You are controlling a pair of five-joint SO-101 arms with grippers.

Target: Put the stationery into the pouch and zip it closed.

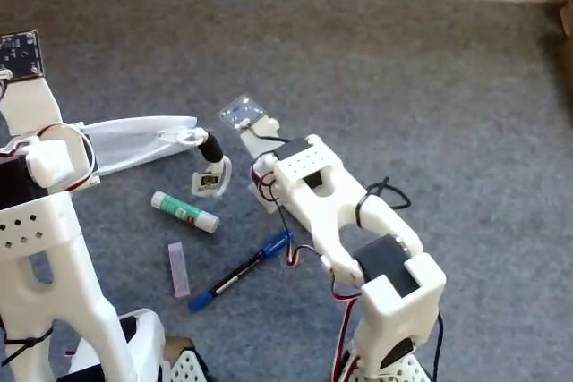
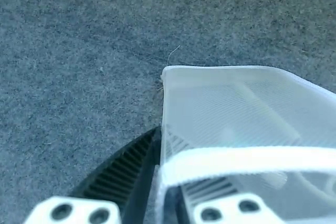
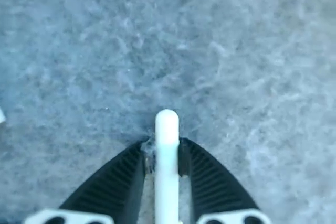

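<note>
A translucent white pouch [image 1: 134, 140] is held up off the grey carpet at its near end, its far end near the middle of the high view. My left gripper [image 1: 82, 160] is shut on the pouch's near edge. In the left wrist view the pouch [image 2: 236, 108] spreads out ahead of that gripper [image 2: 168, 150]. My right gripper [image 3: 163, 142] is shut on a white stick [image 3: 167, 129] and points down at the carpet. In the high view this gripper [image 1: 211, 167] sits just beside the pouch's far end. A glue stick [image 1: 183, 212], a lilac eraser [image 1: 179, 269] and a blue pen [image 1: 242, 270] lie loose on the carpet.
Grey carpet [image 1: 403, 69] covers the whole work area, with open room at the back and right. The right arm's base [image 1: 394, 310] stands at the front, close to the pen. The left arm's frame [image 1: 45, 257] fills the front left.
</note>
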